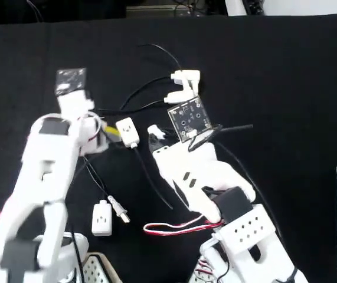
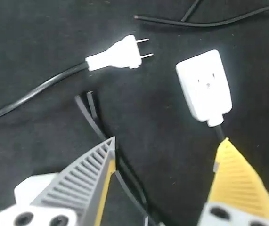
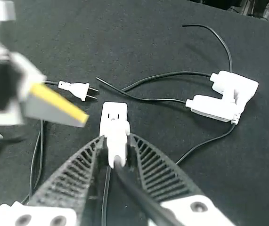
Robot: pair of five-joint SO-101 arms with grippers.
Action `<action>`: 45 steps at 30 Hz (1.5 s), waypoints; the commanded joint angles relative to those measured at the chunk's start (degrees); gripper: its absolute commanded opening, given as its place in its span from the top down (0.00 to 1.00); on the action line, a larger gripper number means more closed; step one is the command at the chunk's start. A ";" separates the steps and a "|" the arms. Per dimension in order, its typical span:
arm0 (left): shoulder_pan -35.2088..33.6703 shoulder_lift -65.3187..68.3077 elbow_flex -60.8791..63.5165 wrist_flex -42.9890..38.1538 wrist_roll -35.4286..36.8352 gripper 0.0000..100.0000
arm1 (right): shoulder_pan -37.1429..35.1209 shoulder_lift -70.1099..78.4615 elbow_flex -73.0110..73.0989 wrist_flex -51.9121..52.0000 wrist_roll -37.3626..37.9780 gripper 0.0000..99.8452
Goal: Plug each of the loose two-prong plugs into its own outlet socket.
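Currently your right fingers clench a white plug at its cord end. Your left fingers, released, sit at the outlet socket's nine o'clock, with the loose plug beside it. Risk: the socket may pivot under insertion.

White shells, black motors: left arm, right arm. Ribbed fingers grey and yellow on left gripper, black on right gripper.

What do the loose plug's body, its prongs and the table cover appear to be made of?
The plug body looks like white moulded plastic, smooth with a soft sheen. Its prongs seem metal: thin and silvery. The table cover is probably black fabric, matte and faintly grained.
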 commanded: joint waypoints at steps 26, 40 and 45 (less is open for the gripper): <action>7.60 40.35 -31.08 -3.60 13.01 0.85 | 1.05 -1.10 0.57 -1.32 0.62 0.99; 4.09 32.97 -38.81 7.91 -2.55 0.97 | 1.05 -1.10 0.66 -1.32 0.62 0.99; 2.42 23.03 -45.41 15.82 -11.16 0.97 | 1.05 -1.10 0.66 -1.32 0.62 0.99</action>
